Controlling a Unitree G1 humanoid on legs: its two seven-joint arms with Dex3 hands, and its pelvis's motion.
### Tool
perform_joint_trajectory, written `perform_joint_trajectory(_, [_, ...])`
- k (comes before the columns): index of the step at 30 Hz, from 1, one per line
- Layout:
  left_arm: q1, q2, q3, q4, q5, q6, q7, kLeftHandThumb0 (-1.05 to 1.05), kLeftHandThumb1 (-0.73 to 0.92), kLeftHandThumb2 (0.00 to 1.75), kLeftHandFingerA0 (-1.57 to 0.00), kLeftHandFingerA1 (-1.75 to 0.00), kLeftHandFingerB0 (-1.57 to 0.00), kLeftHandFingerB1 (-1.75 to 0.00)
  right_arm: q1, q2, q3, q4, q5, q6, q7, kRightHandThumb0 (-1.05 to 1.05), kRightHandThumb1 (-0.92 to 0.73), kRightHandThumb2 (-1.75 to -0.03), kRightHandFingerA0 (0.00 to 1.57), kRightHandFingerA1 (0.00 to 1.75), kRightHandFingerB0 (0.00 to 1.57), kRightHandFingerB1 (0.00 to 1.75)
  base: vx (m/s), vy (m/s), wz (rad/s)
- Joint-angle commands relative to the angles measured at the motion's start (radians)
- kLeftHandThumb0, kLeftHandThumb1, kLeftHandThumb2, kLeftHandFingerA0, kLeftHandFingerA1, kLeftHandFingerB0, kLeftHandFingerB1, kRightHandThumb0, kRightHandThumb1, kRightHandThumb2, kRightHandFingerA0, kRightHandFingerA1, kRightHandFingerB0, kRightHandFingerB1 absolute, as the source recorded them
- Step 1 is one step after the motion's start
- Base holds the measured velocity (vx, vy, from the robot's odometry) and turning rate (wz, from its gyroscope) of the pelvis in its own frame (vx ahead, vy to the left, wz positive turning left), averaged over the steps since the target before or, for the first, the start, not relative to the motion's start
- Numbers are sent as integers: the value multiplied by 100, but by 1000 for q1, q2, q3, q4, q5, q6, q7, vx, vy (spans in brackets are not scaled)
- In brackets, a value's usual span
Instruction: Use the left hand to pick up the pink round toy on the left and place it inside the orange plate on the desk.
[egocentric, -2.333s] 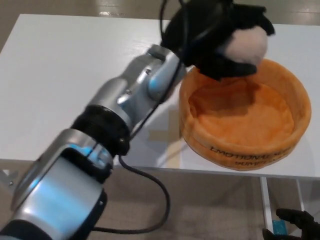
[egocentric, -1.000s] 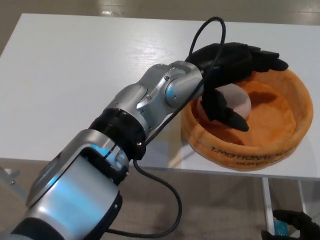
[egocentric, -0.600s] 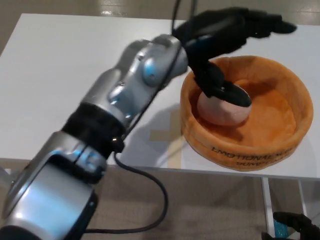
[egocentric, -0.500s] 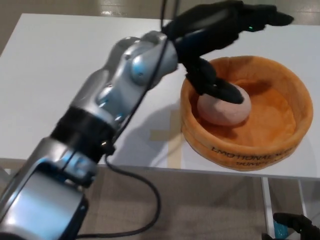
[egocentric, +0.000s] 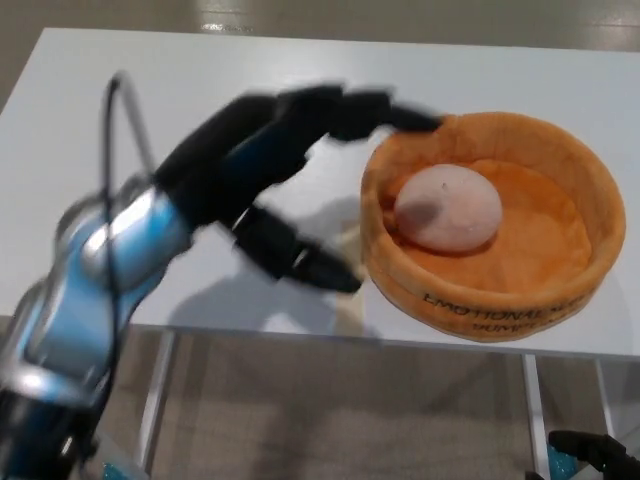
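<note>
A: From the head view, where do we have the pink round toy (egocentric: 447, 208)?

B: We see it lying inside the orange plate (egocentric: 590, 190), toward the plate's left side, touching the padded floor and clear of our fingers.

A: How do we judge it would handle?

B: We take it for a light, soft plush ball, likely squashy and not fragile. We'd cup it around its widest part, thumb on one side and the two fingers on the other. The plate looks soft-walled too, so it may shift if bumped.

A: And our left hand (egocentric: 290, 185)?

B: It's blurred, just left of the plate over the white desk (egocentric: 130, 110), fingers spread and holding nothing, thumb pointing down and right. One fingertip reaches the plate's far rim.

A: The right hand (egocentric: 590, 455)?

B: Only a dark sliver at the bottom corner; we cannot tell its fingers.
</note>
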Motion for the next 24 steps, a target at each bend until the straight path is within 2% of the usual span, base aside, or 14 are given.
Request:
perform_joint_trajectory(1, [583,123,126,-398,-568,6,-192,-61,60,58,-52,-43,-48,-38,16,-4,9,2,-4,4,2,-19,-28,-95,40,104,33,97,0,0,0])
perform_joint_trajectory(6, [746,136,134,-460,-700,90,-236,-59,61,59,-53,-43,-51,-39,16,-3,2,3,4,3,10,-19,-30,-94,39,102,32,97,0,0,0])
perform_joint_trajectory(8, [817,137,124,-453,-702,99,-245,-62,64,60,-54,-41,-51,-37,15,-1,0,2,6,2,5,-16,-30,-93,39,102,33,98,0,0,0])
perform_joint_trajectory(13, [906,82,66,-284,-589,25,-250,-62,69,61,-56,-43,-49,-37,12,1,-1,2,6,6,5,-16,-31,-92,38,99,33,99,0,0,0])
perform_joint_trajectory(14, [903,56,54,-164,-471,-23,-206,-66,71,62,-62,-41,-50,-36,11,-2,5,2,0,7,0,-17,-32,-90,37,99,32,98,0,0,0])
perform_joint_trajectory(15, [902,49,52,-133,-439,-36,-195,-66,71,62,-62,-41,-50,-36,11,-2,7,2,-2,7,-1,-17,-32,-90,37,99,32,98,0,0,0])
perform_joint_trajectory(16, [889,43,50,-65,-385,-59,-174,-69,75,63,-59,-42,-48,-37,10,-2,7,1,-2,6,-2,-12,-28,-96,49,78,43,75,0,0,0])
perform_joint_trajectory(17, [858,27,52,61,-325,-97,-145,-60,59,100,-58,-63,-32,-49,11,0,1,1,4,1,0,-12,-30,-93,36,103,33,101,0,0,0])
perform_joint_trajectory(18, [843,16,54,123,-307,-117,-134,-60,59,100,-58,-63,-32,-49,11,1,-2,1,8,-2,1,-12,-30,-93,36,103,33,101,0,0,0])
perform_joint_trajectory(19, [822,3,59,204,-280,-144,-110,-70,68,68,-59,-47,-45,-40,11,2,-4,1,10,-2,3,-14,-30,-93,36,103,33,102,0,0,0])
perform_joint_trajectory(22, [804,-2,61,264,-252,-170,-88,-70,68,68,-59,-47,-45,-40,10,1,-2,2,7,2,4,-14,-30,-93,36,103,33,102,0,0,2])
perform_joint_trajectory(23, [750,-23,70,412,-215,-149,-24,-68,77,63,-60,-43,-50,-38,11,-1,2,1,4,5,6,-18,-31,-92,37,100,32,100,0,0,0])
perform_joint_trajectory(24, [734,-29,72,457,-204,-145,-6,-68,77,63,-60,-43,-50,-38,11,-1,3,1,3,6,7,-18,-31,-92,37,100,32,100,0,0,0])
